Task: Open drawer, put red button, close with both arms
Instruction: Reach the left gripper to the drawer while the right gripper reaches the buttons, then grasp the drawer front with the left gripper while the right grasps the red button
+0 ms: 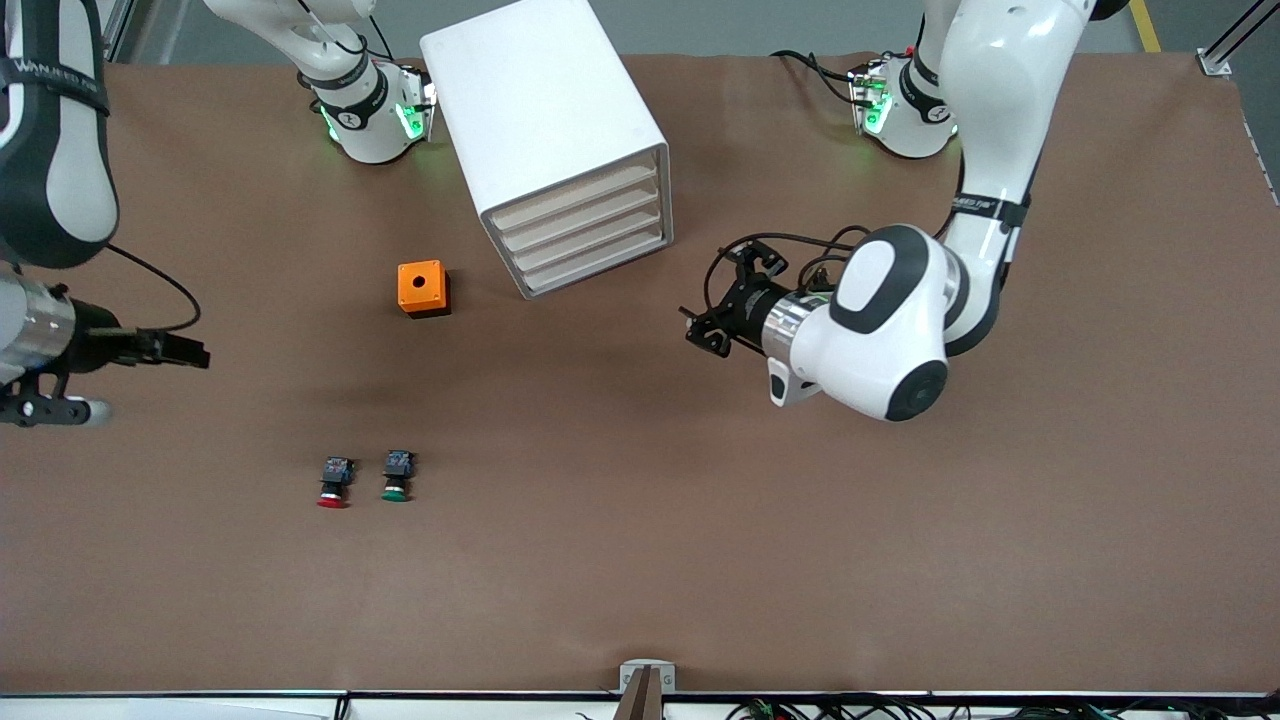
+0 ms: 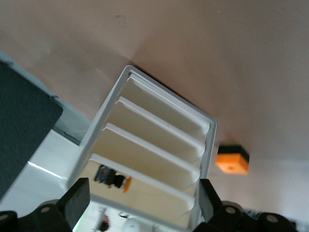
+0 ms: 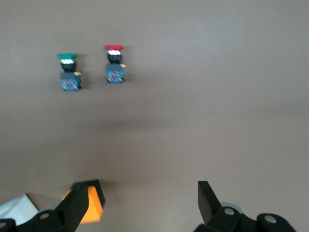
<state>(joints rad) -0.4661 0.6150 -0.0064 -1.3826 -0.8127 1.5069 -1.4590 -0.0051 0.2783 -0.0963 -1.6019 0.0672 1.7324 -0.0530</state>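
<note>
The red button (image 1: 334,482) (image 3: 115,65) lies on the brown table, nearer the front camera than the orange box, toward the right arm's end. The white cabinet (image 1: 545,110) stands between the arms' bases, and all of its drawers (image 1: 585,235) (image 2: 159,145) are pushed in. My left gripper (image 1: 712,305) (image 2: 142,203) hangs open just in front of the drawer fronts and touches nothing. My right gripper (image 1: 195,352) (image 3: 142,203) is open and empty, high over the table at the right arm's end, apart from the button.
A green-capped button (image 1: 397,476) (image 3: 69,72) lies right beside the red one. An orange box with a hole (image 1: 423,288) (image 3: 91,203) (image 2: 231,162) sits beside the cabinet, toward the right arm's end. The table's wide middle is bare brown surface.
</note>
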